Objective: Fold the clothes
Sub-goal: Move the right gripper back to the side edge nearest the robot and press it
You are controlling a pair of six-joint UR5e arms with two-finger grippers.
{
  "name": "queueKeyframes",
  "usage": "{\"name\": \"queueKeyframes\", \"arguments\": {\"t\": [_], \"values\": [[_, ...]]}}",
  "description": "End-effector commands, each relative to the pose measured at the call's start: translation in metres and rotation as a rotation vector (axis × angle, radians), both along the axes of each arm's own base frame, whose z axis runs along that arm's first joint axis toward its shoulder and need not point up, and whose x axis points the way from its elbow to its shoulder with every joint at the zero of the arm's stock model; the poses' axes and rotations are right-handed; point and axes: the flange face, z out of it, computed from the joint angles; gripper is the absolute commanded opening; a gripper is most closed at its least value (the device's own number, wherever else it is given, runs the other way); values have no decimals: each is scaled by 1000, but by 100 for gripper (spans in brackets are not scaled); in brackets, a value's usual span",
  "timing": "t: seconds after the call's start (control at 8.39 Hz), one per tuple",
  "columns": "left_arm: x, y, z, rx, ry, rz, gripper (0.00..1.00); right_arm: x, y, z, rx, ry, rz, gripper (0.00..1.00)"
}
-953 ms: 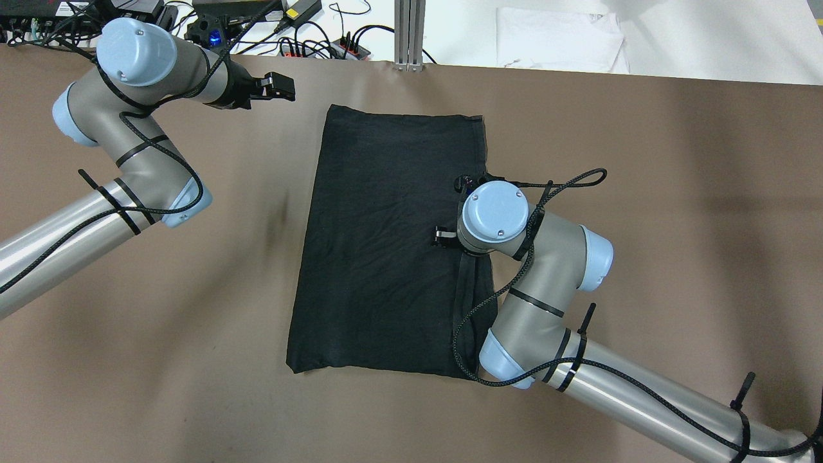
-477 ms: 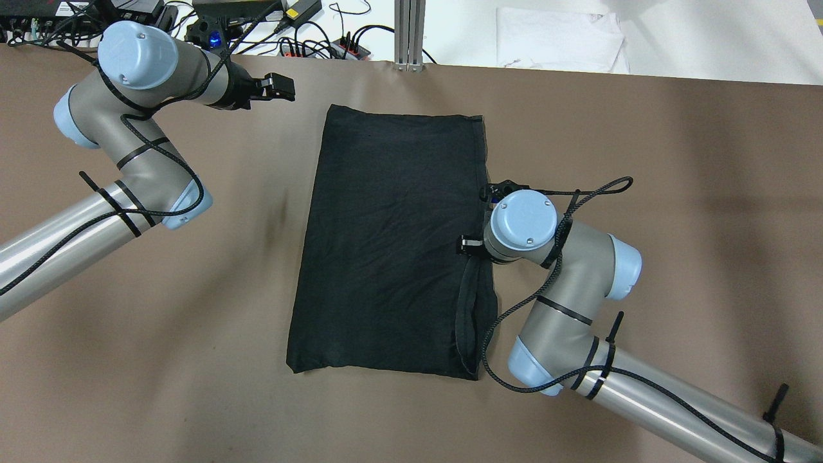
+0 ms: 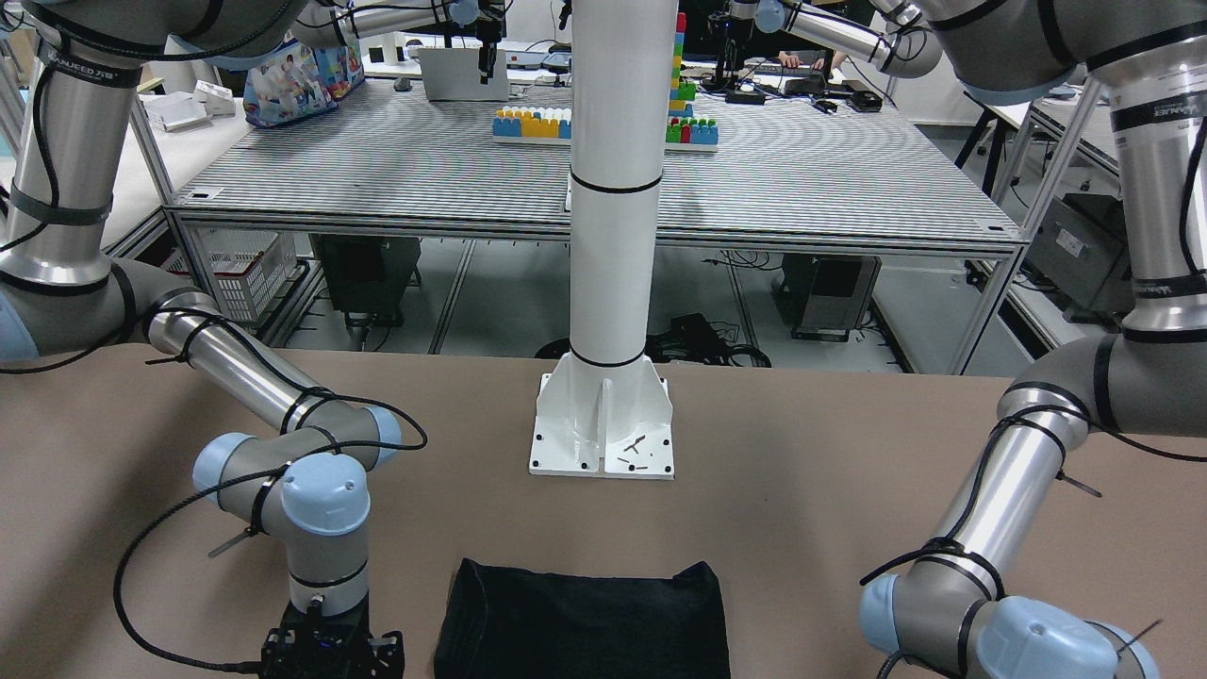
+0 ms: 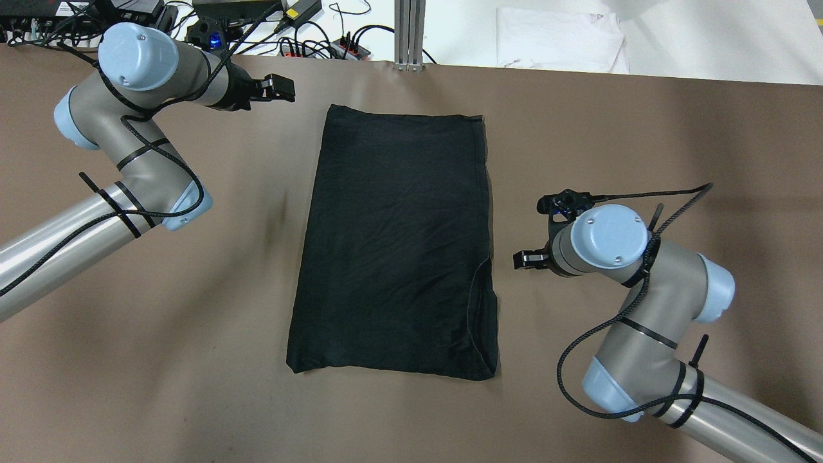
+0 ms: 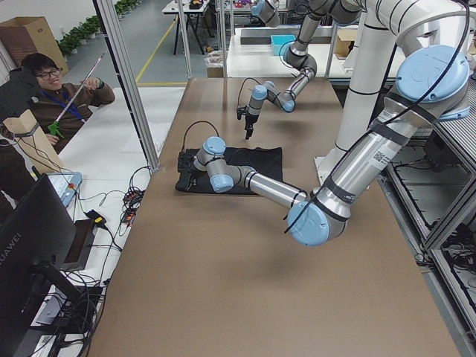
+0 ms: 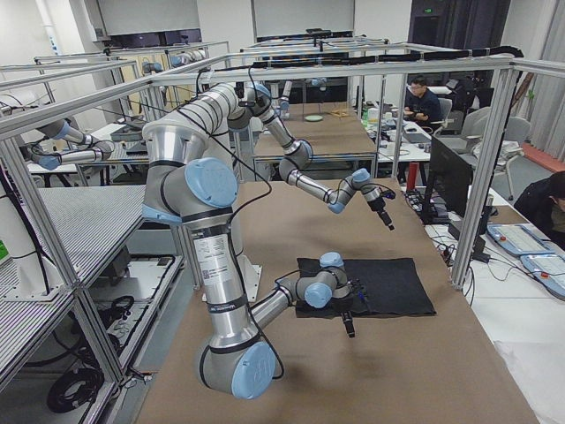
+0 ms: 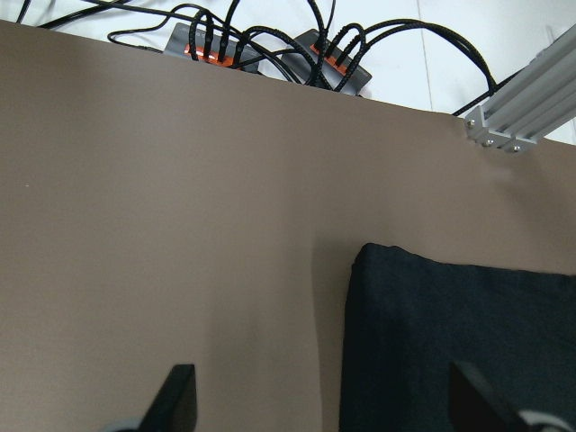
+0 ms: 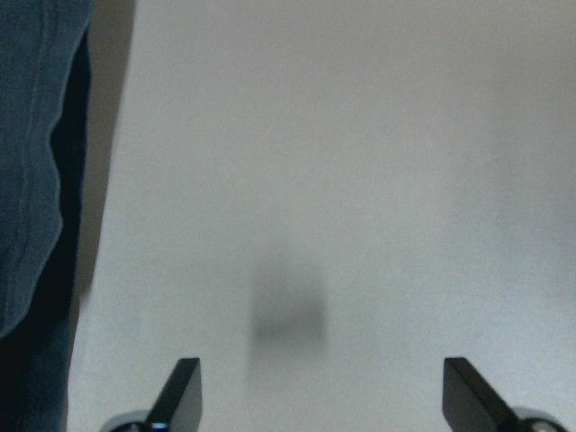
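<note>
Black garment (image 4: 392, 244) lying flat mid-table, nothing gripping it.
Right gripper (image 8: 324, 396) is holding its fingers spread and empty over the bare table (image 4: 643, 128), just beside the garment's right edge, not touching it. Left gripper (image 7: 319, 400) is also holding its fingers spread and empty, hovering near the garment's far left corner. The garment is lying as a tall rectangle between both arms.

Overhead camera looks down on the table (image 4: 193, 399), front one across it, side ones along it, wrist ones close; all share the garment (image 4: 392, 244)
</note>
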Motion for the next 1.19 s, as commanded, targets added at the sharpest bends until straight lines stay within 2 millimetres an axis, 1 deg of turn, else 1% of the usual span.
{"name": "queueKeyframes", "arguments": {"t": [0.0,0.12,0.24,0.36,0.6,0.71,0.83,1.07], "values": [[-1,0,1,-1,0,0,100,29,18,-54,27,-131,-26,94],[-1,0,0,1,1,0,100,18,13,-103,2,-225,39,94],[-2,1,1,1,1,0,100,4,13,-134,-6,-270,52,94],[-2,1,1,2,2,0,100,-27,38,-127,-23,-253,-3,94],[-2,1,6,-3,-1,0,100,-61,54,-100,-75,-115,-13,94],[-2,1,6,-2,0,-1,100,-67,60,-94,-76,-71,-10,94],[-2,2,5,-2,2,0,100,-70,61,-87,-89,-46,-12,94],[-2,1,5,0,1,1,100,-79,63,-82,-97,-32,-16,94]]}}
